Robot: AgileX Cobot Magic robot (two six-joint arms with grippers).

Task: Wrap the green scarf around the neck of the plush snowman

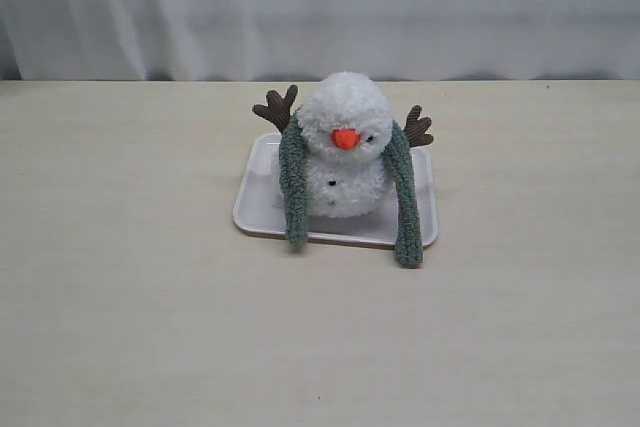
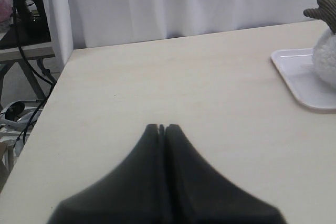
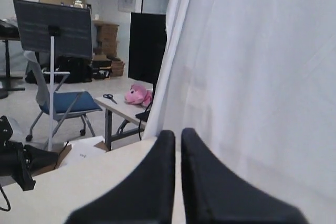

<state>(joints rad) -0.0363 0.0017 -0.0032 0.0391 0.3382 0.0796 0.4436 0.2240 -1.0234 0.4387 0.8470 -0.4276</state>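
The plush snowman (image 1: pixel 342 147) sits upright on a white tray (image 1: pixel 258 209) in the middle of the table, its orange nose toward the front. The green scarf (image 1: pixel 402 197) runs behind its head, and both ends hang down in front, one on each side of the body. The neck is hidden by fluff and scarf. Neither arm shows in the exterior view. My left gripper (image 2: pixel 162 127) is shut and empty over bare table, with the snowman (image 2: pixel 326 51) and tray (image 2: pixel 304 85) far to one side. My right gripper (image 3: pixel 177 132) is shut with nothing in it and faces the curtain.
A white curtain (image 1: pixel 320 7) hangs along the table's far edge. Past the table's edge in the right wrist view stand a blue chair (image 3: pixel 63 100), a music stand (image 3: pixel 52 27) and a side table with a pink plush toy (image 3: pixel 137 94).
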